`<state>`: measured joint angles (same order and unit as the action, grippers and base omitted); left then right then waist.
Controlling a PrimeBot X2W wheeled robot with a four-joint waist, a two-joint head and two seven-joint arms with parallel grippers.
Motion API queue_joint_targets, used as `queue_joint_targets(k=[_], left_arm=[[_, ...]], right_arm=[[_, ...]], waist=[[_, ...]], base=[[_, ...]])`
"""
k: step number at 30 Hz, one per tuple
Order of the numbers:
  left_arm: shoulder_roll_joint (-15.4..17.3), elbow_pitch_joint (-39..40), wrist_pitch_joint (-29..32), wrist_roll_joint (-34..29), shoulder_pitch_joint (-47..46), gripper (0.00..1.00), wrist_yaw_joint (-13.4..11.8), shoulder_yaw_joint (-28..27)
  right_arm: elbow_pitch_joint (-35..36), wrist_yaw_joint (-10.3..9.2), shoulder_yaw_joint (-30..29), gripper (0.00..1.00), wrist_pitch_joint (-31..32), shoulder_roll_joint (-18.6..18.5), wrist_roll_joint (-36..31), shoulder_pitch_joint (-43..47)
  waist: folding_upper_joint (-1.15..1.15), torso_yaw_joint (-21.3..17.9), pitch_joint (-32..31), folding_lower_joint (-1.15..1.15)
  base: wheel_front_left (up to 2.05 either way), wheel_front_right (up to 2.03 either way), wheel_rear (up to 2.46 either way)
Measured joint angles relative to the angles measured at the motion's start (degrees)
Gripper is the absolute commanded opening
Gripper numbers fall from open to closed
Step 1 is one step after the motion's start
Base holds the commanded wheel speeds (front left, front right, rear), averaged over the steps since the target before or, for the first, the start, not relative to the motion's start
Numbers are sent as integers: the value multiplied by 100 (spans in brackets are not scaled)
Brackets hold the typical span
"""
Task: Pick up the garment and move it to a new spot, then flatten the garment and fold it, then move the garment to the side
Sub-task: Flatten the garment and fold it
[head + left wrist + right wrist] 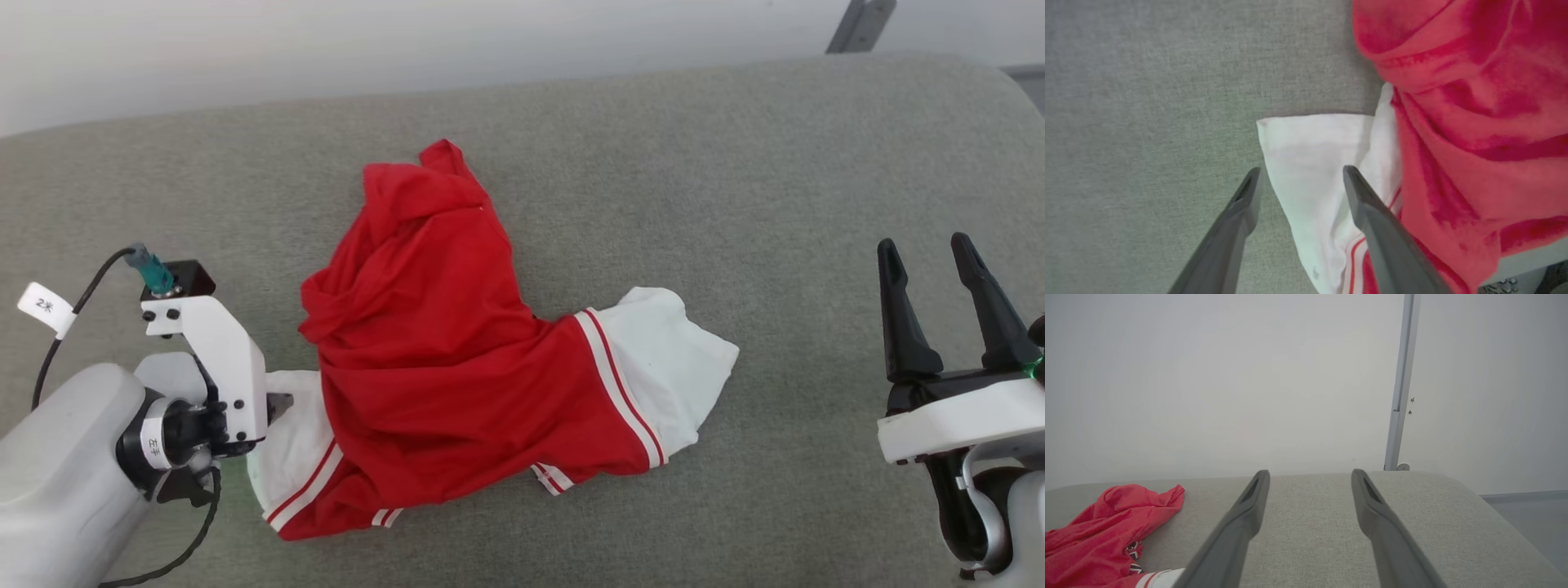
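The garment (424,327) lies crumpled on the grey upholstered surface (775,180), a red heap with white striped panels at its left and right ends. My left gripper (1302,174) is open and hovers low over the left white panel (1310,163); one finger is over the cloth, the other over bare grey fabric just beside its edge. In the head view that arm's white wrist mount (220,359) covers the fingers. My right gripper (931,261) stands open and empty far right of the garment (1106,522), fingers pointing toward the wall.
The grey surface has a rounded far edge against a pale wall (408,41). A metal post (1400,384) rises behind the right corner, where the floor (1527,514) drops away. A black cable (73,314) loops off the left wrist.
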<state>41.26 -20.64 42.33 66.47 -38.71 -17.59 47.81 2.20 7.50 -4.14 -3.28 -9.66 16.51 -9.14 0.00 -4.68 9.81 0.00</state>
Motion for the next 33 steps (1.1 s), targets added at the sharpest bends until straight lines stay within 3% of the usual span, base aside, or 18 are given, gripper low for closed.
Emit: queue_joint_targets(k=[7, 8, 9, 10, 16, 21, 24, 28, 31, 33], left_arm=[[-377, -1089, 45, 3, -169, 100, 259, 107], [-421, -1229, 48, 8, -216, 23, 322, 113], [-476, -1327, 51, 22, -229, 23, 436, 105], [-527, -1439, 46, 100, -241, 0, 455, 49], [-643, -1773, -490, 88, -356, 0, 838, -74], [-417, -1617, -1143, -45, -553, 0, 793, -302], [-123, -1451, -1268, -129, -549, 0, 603, -404], [236, -1168, -1147, -241, -304, 0, 101, -366], [398, -1025, -915, -205, 81, 0, -309, -298], [426, -879, -793, -122, 308, 0, -443, -277]], right_arm=[[-14, 0, -8, 100, -27, -80, 67, -120], [-24, 0, -10, 100, -35, -90, 80, -125], [-31, 0, -18, 100, -45, -102, 98, -137], [-36, 0, -27, 100, -54, -108, 108, -152], [-54, 0, -116, 100, -71, -115, 102, -181], [-35, 0, -200, 100, -49, -113, 53, -150], [-13, 0, -216, 100, -23, -99, 19, -99], [46, 0, -235, 100, 21, -69, 4, -77], [75, 0, -241, 100, 36, -45, 4, -73], [78, 0, -237, 100, 65, -30, 5, -68]], waist=[[0, -154, 239, 0], [0, -168, 267, 0], [1, -177, 292, 0], [1, -180, 313, 0], [0, -101, 339, 0], [0, 44, 276, 0], [0, 140, 241, 0], [0, 240, 211, 0], [0, 284, 214, 0], [0, 302, 223, 0]], base=[[0, 0, 0], [0, 0, 0], [0, 0, 0], [0, 0, 0], [0, 0, 0], [0, 0, 0], [0, 0, 0], [0, 0, 0], [0, 0, 0], [0, 0, 0]])
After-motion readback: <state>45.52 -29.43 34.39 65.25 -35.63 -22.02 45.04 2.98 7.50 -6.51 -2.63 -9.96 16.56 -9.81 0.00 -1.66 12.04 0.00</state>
